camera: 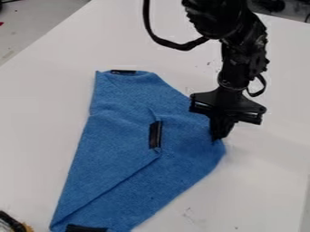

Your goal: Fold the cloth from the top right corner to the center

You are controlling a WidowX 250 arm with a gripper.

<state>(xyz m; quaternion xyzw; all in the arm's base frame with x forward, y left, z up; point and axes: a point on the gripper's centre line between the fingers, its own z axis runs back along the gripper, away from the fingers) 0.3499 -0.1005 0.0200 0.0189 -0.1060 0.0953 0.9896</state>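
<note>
The black gripper [219, 135] hangs at the right edge of the blue cloth [176, 174], its fingers together and pointing down, shut on the cloth near its right corner. The cloth lies flat on the white table, longer from top to bottom than across. Its left part is folded over toward the middle, where the flap's tip bears a black strip [156, 134]. Another black strip [123, 71] lies along the cloth's top edge, and a third [86, 228] at its bottom edge. The gripper hides a small part of the cloth's right side.
The white table [260, 181] extends around the cloth, with its left edge running diagonally at the upper left. A black and yellow object [13, 222] is at the lower left corner. Dark items [281, 7] lie beyond the table at the upper right.
</note>
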